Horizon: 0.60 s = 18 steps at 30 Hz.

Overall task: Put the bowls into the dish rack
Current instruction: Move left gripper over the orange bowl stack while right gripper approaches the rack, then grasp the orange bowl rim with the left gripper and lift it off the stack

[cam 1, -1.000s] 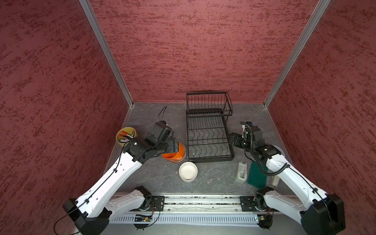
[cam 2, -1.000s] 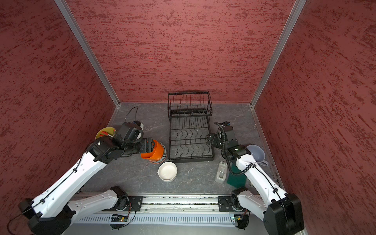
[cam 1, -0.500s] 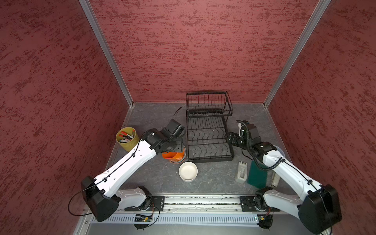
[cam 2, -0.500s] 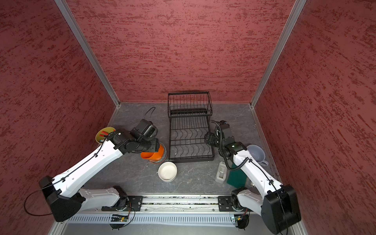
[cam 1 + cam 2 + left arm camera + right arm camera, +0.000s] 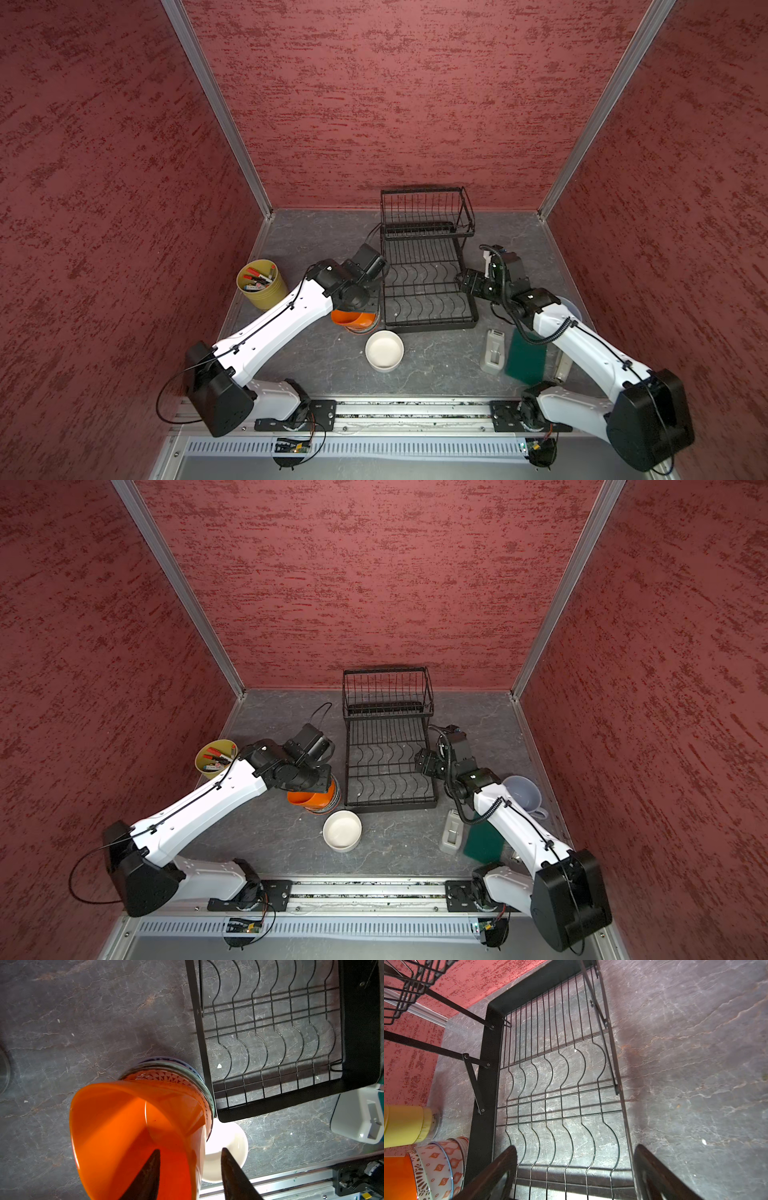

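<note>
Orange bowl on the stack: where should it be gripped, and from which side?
Pinch its wall at the rim, from above, one finger inside, one outside. The orange bowl sits tilted, mouth open, nested in the patterned bowls, and looks too wide to span. The left tool straddles that wall nearest the plain white bowl.

Patterned bowls (image 5: 166,1076) largely behind orange bowl (image 5: 116,1126)

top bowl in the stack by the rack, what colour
Orange; the top bowl shows best in the left wrist view.
</note>
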Tool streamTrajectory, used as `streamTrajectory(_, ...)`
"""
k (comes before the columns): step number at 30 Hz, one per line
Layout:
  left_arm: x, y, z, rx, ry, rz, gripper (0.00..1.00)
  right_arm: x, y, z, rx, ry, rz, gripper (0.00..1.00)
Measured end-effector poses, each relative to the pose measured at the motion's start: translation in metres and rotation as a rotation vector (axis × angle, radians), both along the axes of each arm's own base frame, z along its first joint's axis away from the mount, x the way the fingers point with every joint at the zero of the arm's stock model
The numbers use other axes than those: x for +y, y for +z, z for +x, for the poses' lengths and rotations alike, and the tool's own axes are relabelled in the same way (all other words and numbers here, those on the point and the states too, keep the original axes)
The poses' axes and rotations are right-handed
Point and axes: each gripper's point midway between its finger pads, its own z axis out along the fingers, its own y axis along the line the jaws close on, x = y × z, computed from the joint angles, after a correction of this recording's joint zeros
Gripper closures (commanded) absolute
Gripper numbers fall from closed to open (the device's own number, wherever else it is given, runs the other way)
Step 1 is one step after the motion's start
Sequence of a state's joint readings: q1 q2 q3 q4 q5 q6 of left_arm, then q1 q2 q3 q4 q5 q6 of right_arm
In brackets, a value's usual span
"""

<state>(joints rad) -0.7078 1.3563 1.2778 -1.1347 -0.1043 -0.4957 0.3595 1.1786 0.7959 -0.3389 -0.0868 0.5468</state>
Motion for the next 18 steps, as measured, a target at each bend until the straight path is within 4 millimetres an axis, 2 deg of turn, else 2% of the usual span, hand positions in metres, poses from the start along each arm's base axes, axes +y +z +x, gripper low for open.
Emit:
streamTrajectory(5,-0.009,-0.008,0.003,0.024,-0.017,-0.012,0.69,0.002,0.001,0.002,-0.008,0.004,0.009,0.11)
streamTrajectory(11,-0.014,-0.008,0.004,0.027,-0.028,-0.035,0.82,0.006,0.001,0.003,-0.013,0.014,0.025,0.11)
streamTrajectory(18,-0.013,-0.009,0.005,0.029,-0.022,-0.04,0.91,0.007,0.001,0.003,-0.013,0.019,0.03,0.11)
